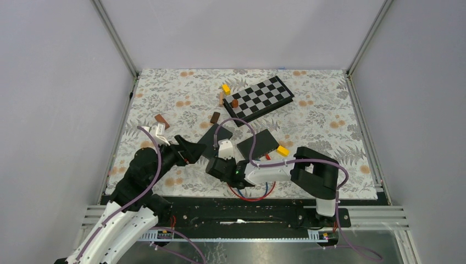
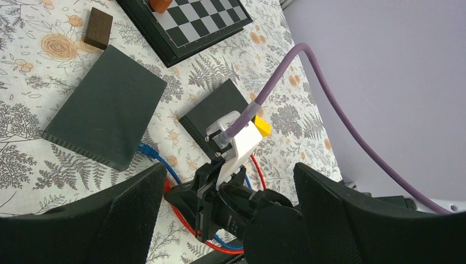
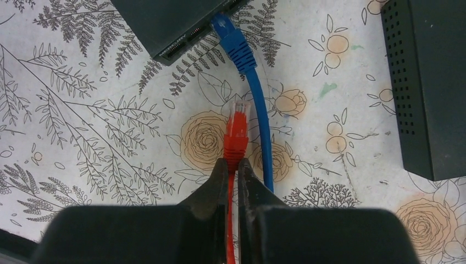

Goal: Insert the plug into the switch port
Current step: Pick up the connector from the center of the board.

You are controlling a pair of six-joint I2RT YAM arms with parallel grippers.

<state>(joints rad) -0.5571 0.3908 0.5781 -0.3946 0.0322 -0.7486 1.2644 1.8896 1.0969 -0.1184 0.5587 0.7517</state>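
My right gripper is shut on the red cable just behind the red plug. The plug lies low over the flowered mat, its tip pointing at the port face of a black switch, a short gap away. A blue plug sits in a port of that switch. In the top view the right gripper is just in front of this switch. My left gripper is open and empty beside it. In the left wrist view, the left gripper looks down on the right wrist and the switch.
A second black switch lies to the right, with a yellow block at its corner. A chessboard with small blocks lies further back. Red and blue cable loops run by the near edge. Brown blocks lie on the left.
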